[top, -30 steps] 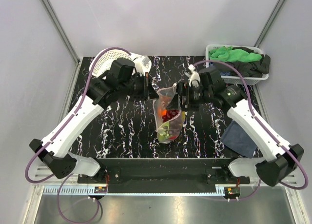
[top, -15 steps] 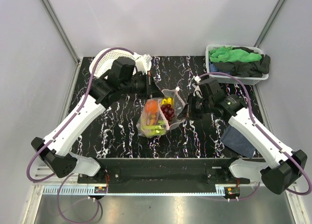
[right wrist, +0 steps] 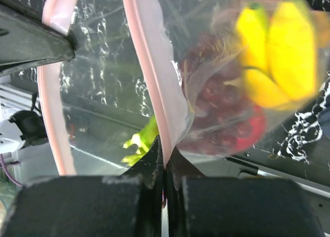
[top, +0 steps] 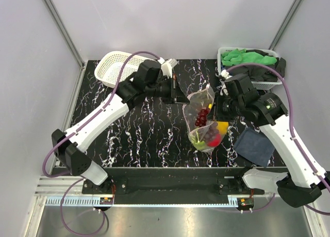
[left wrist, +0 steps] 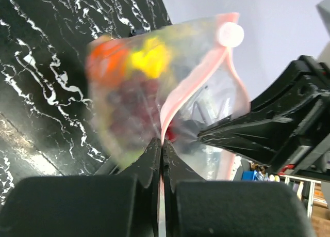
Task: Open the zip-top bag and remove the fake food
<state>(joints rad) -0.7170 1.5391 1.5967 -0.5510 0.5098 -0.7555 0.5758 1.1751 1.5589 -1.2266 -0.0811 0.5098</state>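
A clear zip-top bag hangs between two robot arms above the right half of a black, white-veined table; whether its bottom touches the table cannot be told. Inside it sits the fake food: purple grapes uppermost, with a yellow banana, a red fruit and pale-green stalks lower down. The left gripper is pinched closed on one lip of the pinkish zip strip, and the right gripper is pinched closed on the other lip. The overhead view alone shows the surroundings. A white lattice basket sits at the far left corner. A second basket off the far right corner holds green and black cloths, and a dark blue cloth lies near the right arm. The left wrist view adds a round white tab at the strip's end and a blurred orange piece. The right wrist view shows the two pink lips pulled well apart, the mouth gaping, and the banana close up.
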